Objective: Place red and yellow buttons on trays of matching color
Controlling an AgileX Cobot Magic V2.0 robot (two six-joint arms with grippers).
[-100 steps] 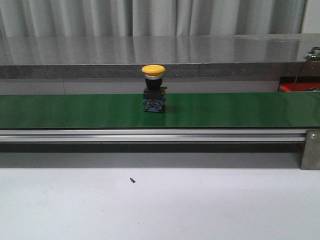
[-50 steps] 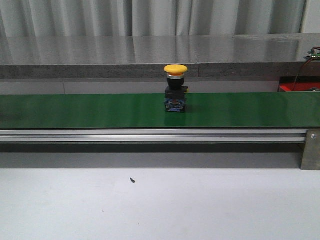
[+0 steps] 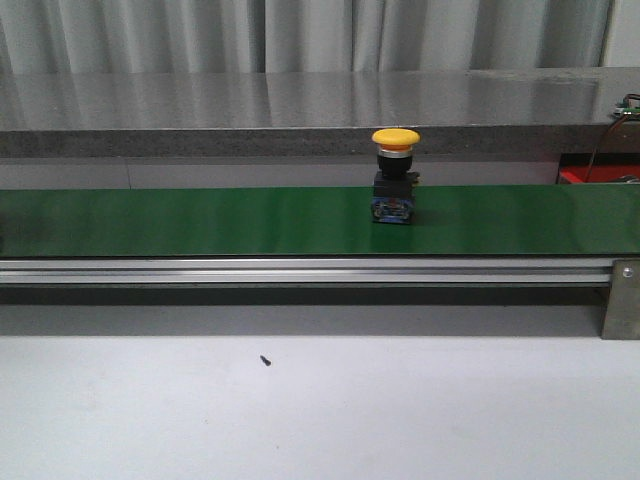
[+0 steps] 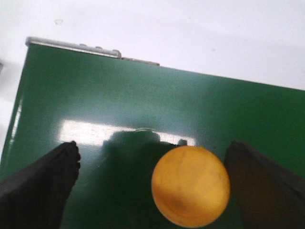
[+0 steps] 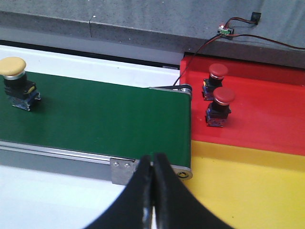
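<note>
While I watch the front view from left to right, I see the green conveyor belt (image 3: 200, 220) running across the frame, with the yellow button (image 3: 396, 175) standing upright on it, right of centre. Its yellow cap sits on a black body with a blue base touching the belt. At the far right edge, a sliver of the red tray (image 3: 598, 176) shows behind the belt. Neither arm appears in this view.

On my left wrist camera, the left gripper (image 4: 152, 186) has its jaws spread wide, and another yellow button's (image 4: 190, 186) cap sits between the dark fingers (image 4: 40, 191), nearer one of them, touching neither.

On my right wrist camera, the right gripper (image 5: 152, 200) has its fingertips pressed together with nothing between them. Beyond it the belt (image 5: 109, 119) ends just beside the red tray (image 5: 267, 119), where two red buttons (image 5: 217, 98) stand upright close together. The yellow tray (image 5: 248, 191) adjoins the red one.
</note>
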